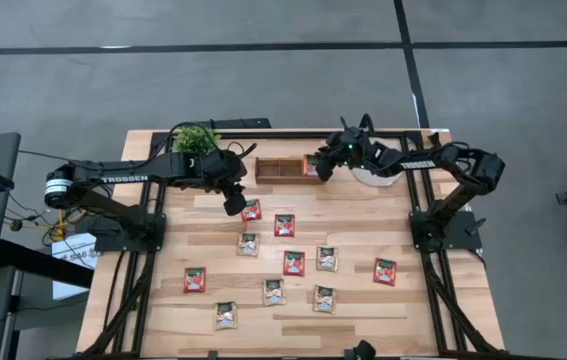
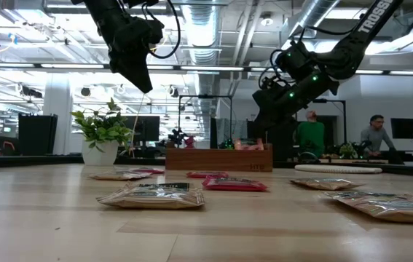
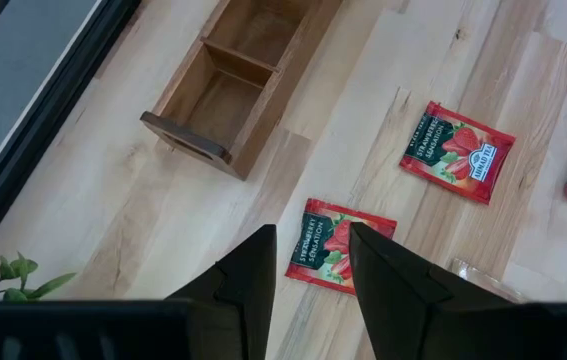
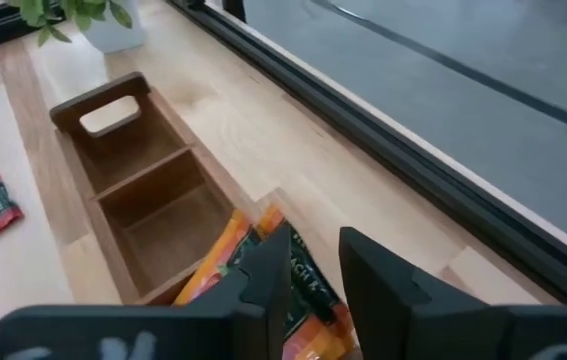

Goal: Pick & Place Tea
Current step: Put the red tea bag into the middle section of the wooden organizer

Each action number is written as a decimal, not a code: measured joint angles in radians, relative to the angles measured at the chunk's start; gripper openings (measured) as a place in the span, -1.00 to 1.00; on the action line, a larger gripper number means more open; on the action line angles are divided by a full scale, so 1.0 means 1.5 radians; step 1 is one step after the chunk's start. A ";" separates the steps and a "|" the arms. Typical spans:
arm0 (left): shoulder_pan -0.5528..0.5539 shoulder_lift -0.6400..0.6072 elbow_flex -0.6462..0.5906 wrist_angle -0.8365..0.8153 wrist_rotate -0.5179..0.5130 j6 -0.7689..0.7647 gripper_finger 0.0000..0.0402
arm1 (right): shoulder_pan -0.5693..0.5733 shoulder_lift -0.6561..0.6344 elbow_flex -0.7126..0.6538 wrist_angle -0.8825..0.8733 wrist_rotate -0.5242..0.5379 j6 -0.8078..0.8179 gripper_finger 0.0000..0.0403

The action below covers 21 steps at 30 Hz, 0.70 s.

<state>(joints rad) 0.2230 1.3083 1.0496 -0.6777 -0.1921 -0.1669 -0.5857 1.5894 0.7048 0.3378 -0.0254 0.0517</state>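
Several red and pale tea sachets lie flat and scattered on the wooden table, among them one (image 1: 284, 225) and one (image 1: 326, 259). My left gripper (image 1: 235, 203) hangs open, well above the table, over a red strawberry sachet (image 3: 338, 245) that shows between its fingers in the left wrist view. My right gripper (image 4: 313, 290) is open above the right end of the brown compartment tray (image 1: 278, 168). An orange sachet (image 4: 228, 260) sits tilted in that end compartment, just beyond the fingers. The tray's other two compartments (image 4: 138, 150) look bare.
A potted plant (image 1: 195, 140) stands at the far edge, left of the tray. A round pale disc (image 1: 373, 178) lies right of the tray, under the right arm. Bare wood shows along the table's near edge and left side. People stand in the room beyond.
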 joint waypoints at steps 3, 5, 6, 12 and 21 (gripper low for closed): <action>0.000 0.000 0.000 0.000 0.000 0.000 -0.39 | 0.000 -0.005 0.007 -0.009 0.000 -0.002 -0.62; 0.000 0.000 0.000 0.000 0.000 0.000 -0.39 | 0.007 -0.005 0.018 -0.011 0.000 -0.005 -0.63; 0.000 0.000 0.000 0.000 0.000 0.000 -0.39 | 0.010 -0.005 0.024 -0.016 -0.001 -0.005 -0.64; 0.000 0.000 0.000 0.000 0.000 -0.002 -0.39 | 0.035 -0.005 0.094 -0.158 -0.001 -0.006 -0.69; 0.000 0.000 0.000 -0.002 0.000 -0.038 -0.39 | 0.127 -0.033 0.179 -0.442 -0.001 -0.087 -0.76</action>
<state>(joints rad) 0.2230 1.3083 1.0500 -0.6814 -0.1921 -0.2240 -0.3952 1.5401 0.9736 -0.3246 -0.0269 -0.0793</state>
